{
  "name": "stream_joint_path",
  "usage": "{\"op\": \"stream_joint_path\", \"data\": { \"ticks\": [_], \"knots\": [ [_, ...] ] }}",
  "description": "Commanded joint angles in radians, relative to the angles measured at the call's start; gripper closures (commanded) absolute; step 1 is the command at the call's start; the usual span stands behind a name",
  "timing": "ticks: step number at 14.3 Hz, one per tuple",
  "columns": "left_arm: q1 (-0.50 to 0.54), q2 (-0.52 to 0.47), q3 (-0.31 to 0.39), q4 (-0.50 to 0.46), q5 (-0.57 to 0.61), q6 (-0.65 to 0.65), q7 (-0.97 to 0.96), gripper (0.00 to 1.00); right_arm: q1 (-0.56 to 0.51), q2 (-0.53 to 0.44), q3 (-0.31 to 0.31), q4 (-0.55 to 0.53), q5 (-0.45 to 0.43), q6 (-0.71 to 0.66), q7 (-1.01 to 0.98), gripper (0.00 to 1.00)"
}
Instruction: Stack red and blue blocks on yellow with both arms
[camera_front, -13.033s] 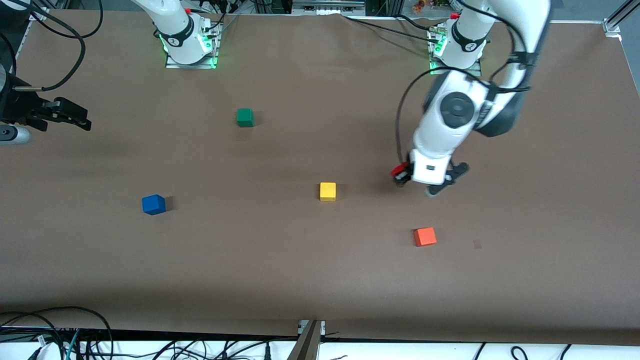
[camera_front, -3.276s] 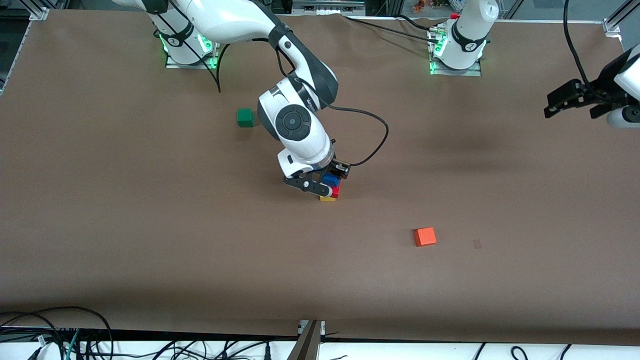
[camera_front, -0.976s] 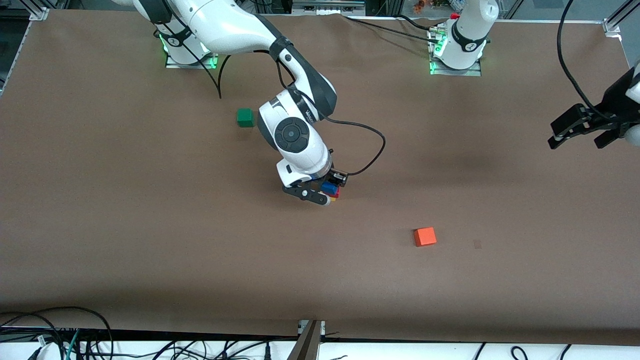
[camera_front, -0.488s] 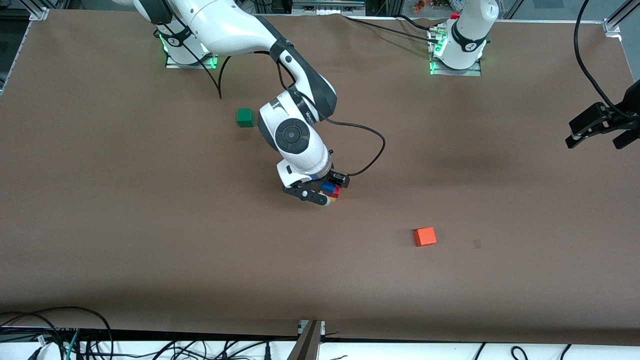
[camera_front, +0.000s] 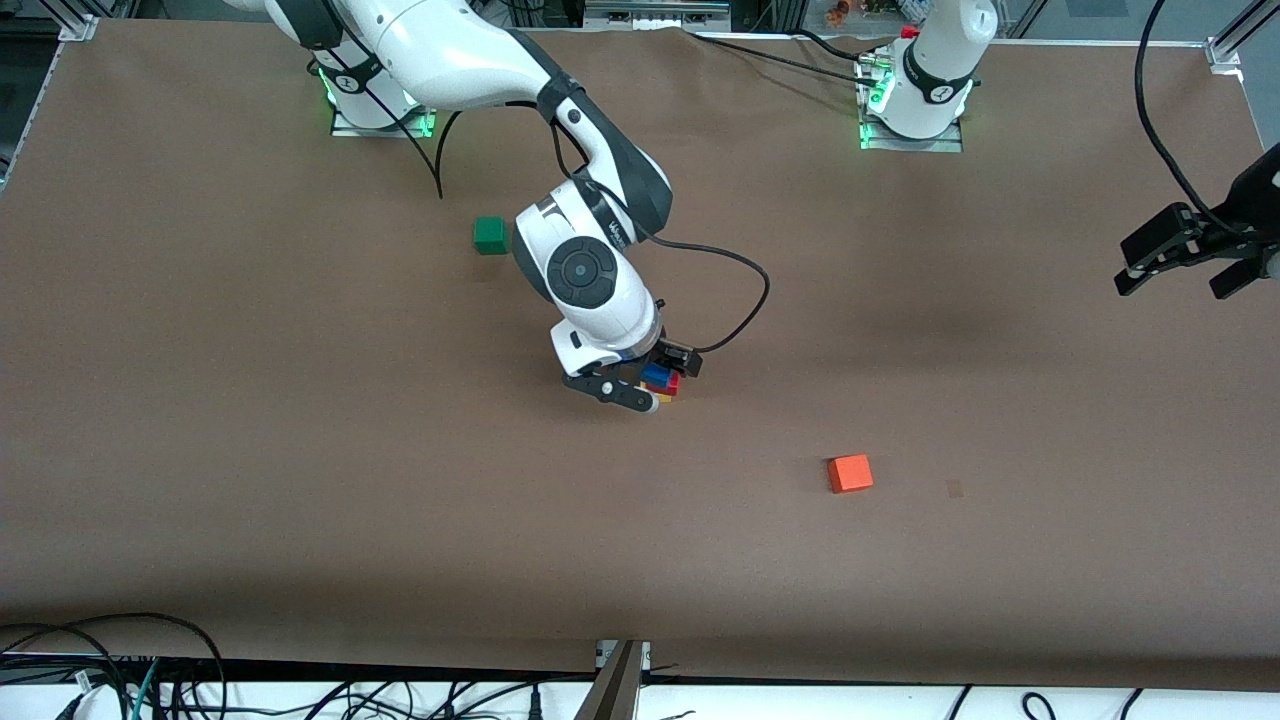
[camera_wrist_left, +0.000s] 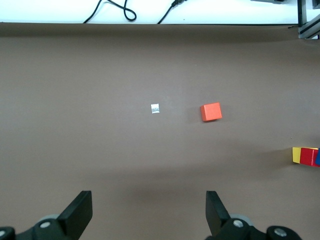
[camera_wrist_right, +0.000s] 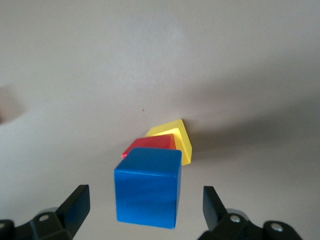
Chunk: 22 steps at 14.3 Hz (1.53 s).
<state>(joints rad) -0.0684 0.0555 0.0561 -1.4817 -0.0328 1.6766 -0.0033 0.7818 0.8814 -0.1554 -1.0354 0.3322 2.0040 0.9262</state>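
Right gripper (camera_front: 648, 380) spread astride blue block (camera_wrist_right: 148, 186); left gripper (camera_front: 1185, 258) spread near table edge.

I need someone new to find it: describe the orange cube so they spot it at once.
Start at the right claw, open around the blue cube atop the stack mid-table. Move nearer the front camera and toward the left arm's end: the orange cube sits alone on the brown table. It is lighter than the red cube and unstacked.

no readable text, labels or numbers anywhere
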Motion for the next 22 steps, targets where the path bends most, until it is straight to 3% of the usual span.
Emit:
{"op": "stream_joint_path", "data": {
  "ticks": [1, 4, 10, 14, 17, 19, 21, 22],
  "knots": [
    [-0.016, -0.008, 0.024, 0.003, -0.016, -0.011, 0.009, 0.0, -0.025, -0.094, -0.042, 0.006, 0.01, -0.097, -0.015, 0.0],
    [-0.014, -0.006, 0.022, 0.003, -0.018, -0.006, 0.013, 0.0, -0.071, -0.194, -0.059, -0.005, -0.005, -0.114, -0.016, 0.0],
    [-0.014, -0.005, 0.022, 0.004, -0.018, 0.0, 0.013, 0.0, -0.072, -0.321, -0.234, -0.04, -0.016, -0.365, -0.183, 0.0],
    [-0.014, -0.005, 0.022, 0.006, -0.019, 0.015, 0.011, 0.0, -0.068, -0.517, -0.328, -0.236, -0.024, -0.402, -0.351, 0.0],
    [-0.014, -0.005, 0.022, 0.0, -0.018, 0.012, 0.011, 0.0, -0.068, -0.633, -0.337, -0.304, -0.103, -0.477, -0.388, 0.0],
    [-0.014, -0.005, 0.022, 0.0, -0.019, 0.009, 0.006, 0.0, -0.129, -0.731, -0.285, -0.389, -0.16, -0.479, -0.409, 0.0],
    [-0.014, -0.005, 0.022, 0.001, -0.018, 0.005, 0.006, 0.0, -0.299, -0.804, -0.093, -0.443, -0.254, -0.482, -0.449, 0.0],
    [-0.014, -0.006, 0.022, 0.001, -0.018, 0.005, 0.006, 0.0, -0.359, -0.835, -0.026, -0.463, -0.293, -0.487, -0.461, 0.0]
  ]
}}
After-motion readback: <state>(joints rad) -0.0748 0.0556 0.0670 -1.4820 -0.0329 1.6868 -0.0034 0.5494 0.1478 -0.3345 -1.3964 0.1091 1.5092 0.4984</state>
